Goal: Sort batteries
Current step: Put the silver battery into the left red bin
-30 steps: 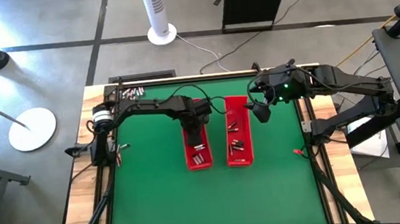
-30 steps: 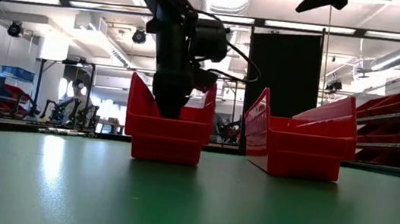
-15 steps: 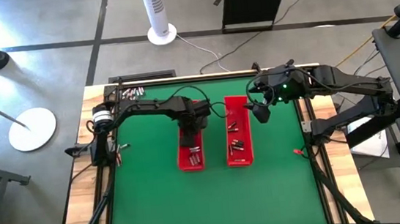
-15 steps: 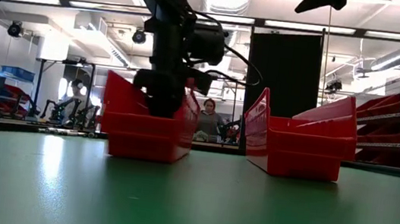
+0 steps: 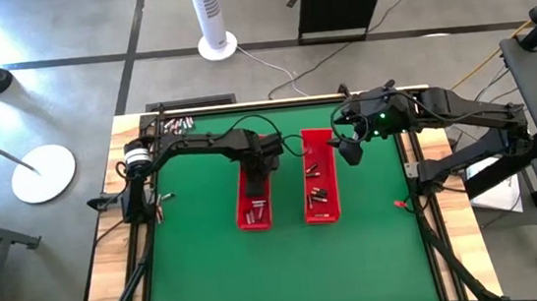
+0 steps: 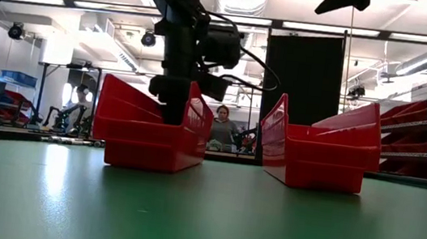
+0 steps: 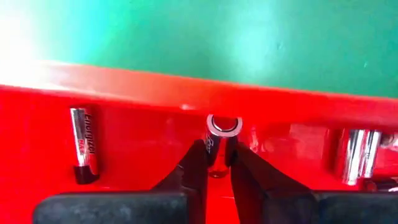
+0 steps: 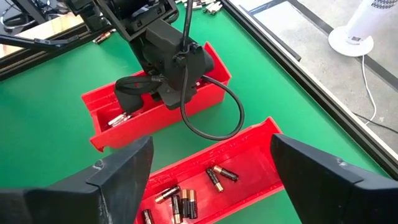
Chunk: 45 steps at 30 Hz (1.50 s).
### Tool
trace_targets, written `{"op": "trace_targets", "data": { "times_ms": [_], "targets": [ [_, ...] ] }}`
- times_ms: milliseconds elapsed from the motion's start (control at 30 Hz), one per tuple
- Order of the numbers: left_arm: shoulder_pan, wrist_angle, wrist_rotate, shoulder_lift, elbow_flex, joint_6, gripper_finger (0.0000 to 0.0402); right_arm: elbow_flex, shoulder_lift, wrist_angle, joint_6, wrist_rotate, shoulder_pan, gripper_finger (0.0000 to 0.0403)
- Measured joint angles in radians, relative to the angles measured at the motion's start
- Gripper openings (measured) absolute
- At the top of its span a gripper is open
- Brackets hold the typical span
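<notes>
The left hand [image 7: 217, 167] reaches into the left red tray [image 5: 253, 199], fingers pinched on one silvery battery [image 7: 219, 144] standing against the tray wall. The right hand [image 8: 208, 163], spread wide and empty, hovers above the right red tray [image 5: 320, 190].

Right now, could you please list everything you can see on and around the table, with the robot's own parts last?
Left tray: one, red, mid-table, askew; holds a few silvery batteries.
Right tray: one, red, beside the left tray; holds several dark batteries.
Loose batteries: a small cluster, silvery with reddish ends, on the far left corner of the table.
Table: one, green mat, wooden edges.
Tower fan: one, white, on the floor beyond the table.
Person: one, seated far behind the trays.
Left pincer: inside the left tray, shut on a silvery battery.
Right pincer: open, hovering by the right tray's far end.
</notes>
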Motion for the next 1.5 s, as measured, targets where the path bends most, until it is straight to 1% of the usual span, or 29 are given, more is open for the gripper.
{"op": "trace_targets", "data": {
  "times_ms": [133, 233, 300, 433, 600, 700, 800, 967, 1100, 1300, 1500],
  "targets": [
    [0.0, 0.014, 0.0, 0.0, 0.0, -0.013, 0.003, 0.0, 0.0, 0.0, 0.0, 0.0, 0.0, 0.0312],
    [0.0, 0.043, 0.003, 0.0, 0.0, -0.081, 0.003, 0.0, 0.0, 0.0, -0.001, 0.0, 0.0, 0.0309],
    [0.0, 0.063, 0.01, 0.0, 0.0, -0.116, 0.003, 0.0, 0.0, 0.0, -0.001, 0.0, 0.0, 0.031],
    [0.0, 0.068, 0.015, 0.0, 0.0, -0.135, 0.003, -0.004, 0.0, 0.001, -0.001, 0.0, 0.0, 0.0318],
    [0.007, 0.071, 0.015, 0.0, 0.0, -0.262, 0.003, -0.01, 0.0, 0.007, -0.001, 0.0, 0.0, 0.0325],
    [0.02, 0.07, 0.018, -0.001, 0.0, -0.303, 0.003, -0.014, 0.0, 0.008, -0.001, 0.0, 0.0, 0.0323],
    [0.026, 0.069, 0.018, -0.001, 0.0, -0.286, 0.003, -0.016, 0.0, 0.008, 0.0, 0.0, 0.0, 0.0318],
    [0.02, 0.056, 0.02, -0.001, 0.0, -0.192, 0.003, -0.019, 0.0, 0.008, 0.001, 0.0, 0.0, 0.0313],
    [0.008, 0.04, 0.027, -0.001, 0.0, -0.115, 0.0034, -0.029, 0.0, 0.008, 0.011, -0.001, 0.0, 0.0317],
    [0.004, 0.04, 0.028, -0.001, 0.0, -0.079, 0.0067, -0.037, 0.0, 0.008, 0.011, -0.001, 0.0, 0.0327],
    [0.005, 0.04, 0.028, -0.001, 0.0, -0.053, 0.0095, -0.037, 0.0, 0.008, 0.01, -0.001, 0.0, 0.0322]
  ]
}}
